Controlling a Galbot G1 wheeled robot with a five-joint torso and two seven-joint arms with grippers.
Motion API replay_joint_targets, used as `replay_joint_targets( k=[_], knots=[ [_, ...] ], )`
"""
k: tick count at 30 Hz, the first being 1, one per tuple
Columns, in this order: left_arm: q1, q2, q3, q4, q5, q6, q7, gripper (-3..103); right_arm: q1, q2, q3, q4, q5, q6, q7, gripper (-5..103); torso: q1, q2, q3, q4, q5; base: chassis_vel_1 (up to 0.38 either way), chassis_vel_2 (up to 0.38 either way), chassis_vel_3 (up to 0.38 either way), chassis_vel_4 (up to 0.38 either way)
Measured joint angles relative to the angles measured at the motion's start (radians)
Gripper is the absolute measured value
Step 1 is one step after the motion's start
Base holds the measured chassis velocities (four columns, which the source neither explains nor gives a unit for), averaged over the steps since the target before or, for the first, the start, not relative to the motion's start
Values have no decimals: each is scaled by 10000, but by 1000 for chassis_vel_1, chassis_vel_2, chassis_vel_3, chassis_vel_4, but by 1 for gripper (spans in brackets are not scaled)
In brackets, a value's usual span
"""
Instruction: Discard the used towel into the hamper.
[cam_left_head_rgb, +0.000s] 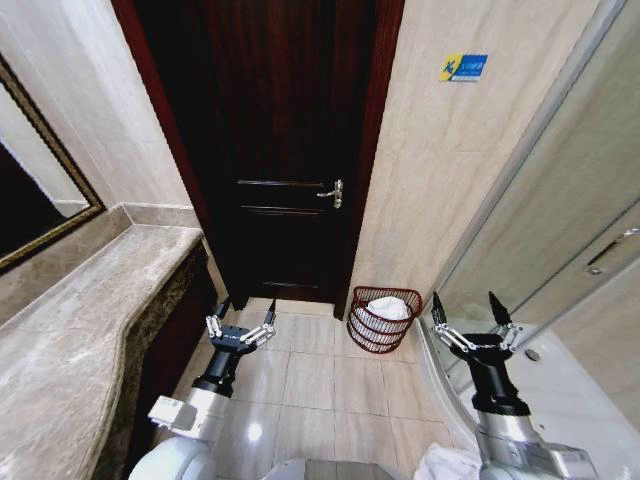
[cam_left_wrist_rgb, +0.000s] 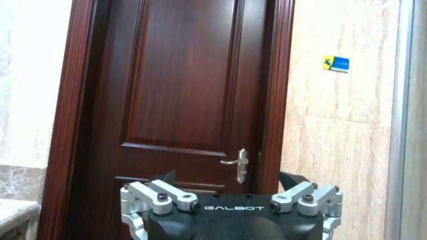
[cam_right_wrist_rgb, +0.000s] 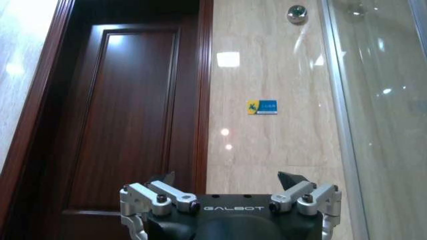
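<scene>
The hamper (cam_left_head_rgb: 372, 293), a small reddish-brown open-weave basket, stands on the tiled floor by the wall, right of the dark door. A white towel (cam_left_head_rgb: 393, 308) lies crumpled inside it. My left gripper (cam_left_head_rgb: 246, 309) hangs open and holds nothing, above the floor to the left of the hamper. My right gripper (cam_left_head_rgb: 466, 302) is open too, just right of the hamper and above its level. In the left wrist view the left gripper (cam_left_wrist_rgb: 228, 176) faces the door with its jaws spread. The right gripper (cam_right_wrist_rgb: 227, 176) faces the door frame and the tiled wall.
A dark wooden door (cam_left_head_rgb: 280, 150) with a lever handle (cam_left_head_rgb: 333, 193) is shut straight ahead. A marble counter (cam_left_head_rgb: 80, 320) and framed mirror (cam_left_head_rgb: 30, 190) run along the left. A glass shower enclosure (cam_left_head_rgb: 560, 230) bounds the right. A white crumpled shape (cam_left_head_rgb: 447, 463) sits by my base.
</scene>
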Motion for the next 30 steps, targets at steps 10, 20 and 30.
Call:
replay_joint_targets(
  k=[10, 20, 30],
  knots=[
    [0, 0, 0, 0, 0, 0, 0, 100, 0, 17, 16, -9, 15, 59, -10, 100, 0, 0, 0, 0, 0, -4, -5, -5, -5],
    [0, 0, 0, 0, 0, 0, 0, 100, -10, 34, 45, -34, 45, 156, -30, 100, -1, 0, -1, -1, 0, -64, -70, -64, -73],
    [0, 0, 0, 0, 0, 0, 0, 100, -13, 47, 40, -29, 48, 162, -37, 100, 0, 1, -1, -2, 0, -105, -98, -109, -102]
  ],
)
